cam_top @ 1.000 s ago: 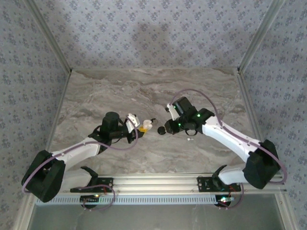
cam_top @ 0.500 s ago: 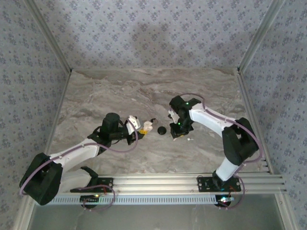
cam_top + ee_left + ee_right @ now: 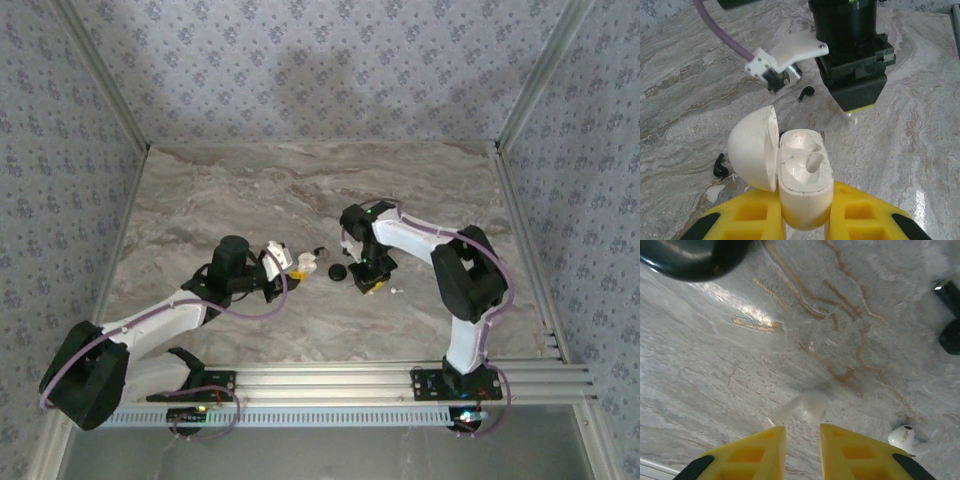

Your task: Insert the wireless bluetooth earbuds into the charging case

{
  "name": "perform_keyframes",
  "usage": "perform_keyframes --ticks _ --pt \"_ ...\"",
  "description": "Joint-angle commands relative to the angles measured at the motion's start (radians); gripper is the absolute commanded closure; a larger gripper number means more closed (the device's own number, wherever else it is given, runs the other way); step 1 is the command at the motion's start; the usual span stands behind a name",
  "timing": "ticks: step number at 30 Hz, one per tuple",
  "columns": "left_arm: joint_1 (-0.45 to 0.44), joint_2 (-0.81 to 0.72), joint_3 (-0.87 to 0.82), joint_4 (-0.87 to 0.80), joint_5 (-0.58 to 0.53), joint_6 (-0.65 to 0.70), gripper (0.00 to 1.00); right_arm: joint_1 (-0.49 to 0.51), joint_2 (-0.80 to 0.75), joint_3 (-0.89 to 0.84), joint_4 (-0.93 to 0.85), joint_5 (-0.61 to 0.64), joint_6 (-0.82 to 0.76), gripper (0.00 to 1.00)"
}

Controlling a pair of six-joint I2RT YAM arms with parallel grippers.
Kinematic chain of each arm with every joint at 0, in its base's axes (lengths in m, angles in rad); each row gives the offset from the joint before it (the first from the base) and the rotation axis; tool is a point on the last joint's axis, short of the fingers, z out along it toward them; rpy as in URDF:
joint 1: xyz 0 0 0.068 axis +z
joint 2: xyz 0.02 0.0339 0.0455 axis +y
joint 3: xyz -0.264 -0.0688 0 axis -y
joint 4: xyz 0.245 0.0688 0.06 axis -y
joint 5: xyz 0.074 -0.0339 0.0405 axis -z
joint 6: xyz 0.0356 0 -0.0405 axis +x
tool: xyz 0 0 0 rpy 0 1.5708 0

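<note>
The charging case [image 3: 805, 190] is white, and its domed lid [image 3: 752, 147] hangs open to the left. Both moulded wells inside look empty. My left gripper [image 3: 805, 207] is shut on the case body, left of table centre [image 3: 292, 263]. My right gripper [image 3: 802, 429] points down at the marble, its yellow fingers a narrow gap apart with nothing between them. A blurred white earbud [image 3: 807, 404] lies just beyond its tips; contact cannot be told. A second white earbud [image 3: 902, 438] lies to the right, also seen from above [image 3: 397, 291]. The left wrist view shows the right gripper [image 3: 856, 97] beyond the case.
A black round disc [image 3: 338, 272] lies between the two grippers, at the top left in the right wrist view [image 3: 690, 255]. A black earbud [image 3: 806, 92] lies beyond the case and another black piece [image 3: 721, 167] sits left of the lid. The right arm folds tightly over the table's middle.
The right arm has folded inward, and its gripper has shifted from beside the black disc to just right of it, lower over the table. The left gripper and the case have stayed put.
</note>
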Motion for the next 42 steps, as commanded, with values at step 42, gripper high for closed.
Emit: perform_keyframes --ticks 42 --pt "-0.007 0.011 0.024 -0.017 -0.018 -0.001 0.93 -0.055 -0.267 -0.405 0.388 -0.119 0.890 0.59"
